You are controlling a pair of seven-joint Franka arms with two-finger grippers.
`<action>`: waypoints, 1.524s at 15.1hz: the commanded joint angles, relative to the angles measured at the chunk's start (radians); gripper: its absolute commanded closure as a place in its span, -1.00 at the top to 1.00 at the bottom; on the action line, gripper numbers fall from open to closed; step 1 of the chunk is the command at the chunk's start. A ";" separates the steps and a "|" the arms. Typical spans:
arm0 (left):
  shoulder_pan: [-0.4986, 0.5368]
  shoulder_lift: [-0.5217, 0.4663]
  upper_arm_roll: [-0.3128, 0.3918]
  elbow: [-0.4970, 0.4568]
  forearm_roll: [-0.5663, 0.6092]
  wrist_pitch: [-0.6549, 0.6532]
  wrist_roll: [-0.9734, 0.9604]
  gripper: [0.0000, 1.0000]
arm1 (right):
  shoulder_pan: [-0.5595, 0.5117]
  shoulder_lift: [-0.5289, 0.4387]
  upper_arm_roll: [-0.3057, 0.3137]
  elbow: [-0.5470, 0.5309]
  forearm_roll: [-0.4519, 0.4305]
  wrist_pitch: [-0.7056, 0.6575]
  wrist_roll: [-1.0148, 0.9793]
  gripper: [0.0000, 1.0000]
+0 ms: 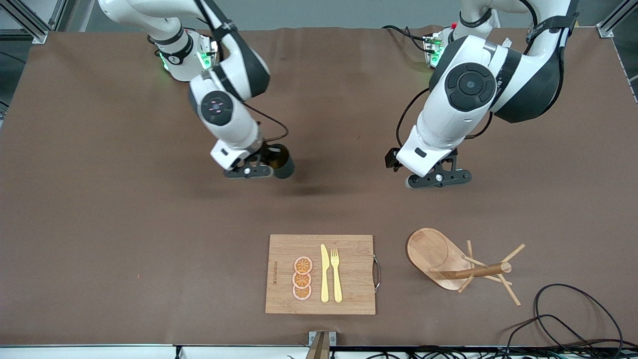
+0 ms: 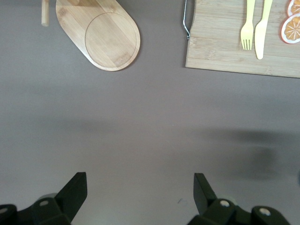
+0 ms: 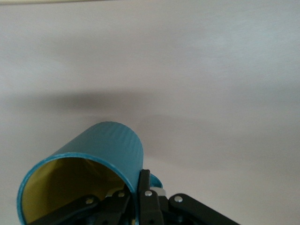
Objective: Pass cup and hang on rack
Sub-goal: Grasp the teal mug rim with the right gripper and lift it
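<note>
My right gripper (image 1: 260, 168) is shut on the dark teal cup (image 1: 282, 162) and holds it tilted in the air over bare table, toward the right arm's end. In the right wrist view its fingers (image 3: 146, 180) clamp the cup's (image 3: 108, 149) wall beside the handle, one inside the yellow interior. My left gripper (image 1: 438, 178) hangs open and empty over bare table; in the left wrist view (image 2: 139, 187) nothing is between the jaws. The wooden rack (image 1: 432, 253) sits nearer the front camera than the left gripper. It seems tipped, its post (image 1: 476, 271) pointing toward the left arm's end. Its base shows in the left wrist view (image 2: 101, 35).
A wooden cutting board (image 1: 284, 249) with orange slices (image 1: 302, 278), a yellow knife (image 1: 324, 274) and fork (image 1: 336, 274) lies beside the rack near the front edge; it also shows in the left wrist view (image 2: 220, 42). Black cables (image 1: 573, 319) coil at the front corner.
</note>
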 commanded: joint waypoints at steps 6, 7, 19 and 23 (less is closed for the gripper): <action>-0.008 0.058 -0.001 0.021 0.018 0.004 -0.038 1.00 | 0.169 0.391 -0.017 0.466 0.013 -0.011 0.430 -1.00; -0.008 0.064 -0.002 0.021 0.007 0.003 -0.039 1.00 | 0.176 0.397 -0.018 0.469 0.012 -0.011 0.440 -1.00; -0.048 0.080 -0.002 0.019 0.018 0.004 -0.231 1.00 | 0.196 0.414 -0.024 0.468 -0.034 -0.013 0.584 1.00; -0.051 0.081 -0.001 0.016 0.015 0.010 -0.232 1.00 | 0.167 0.386 -0.024 0.471 -0.028 -0.039 0.535 1.00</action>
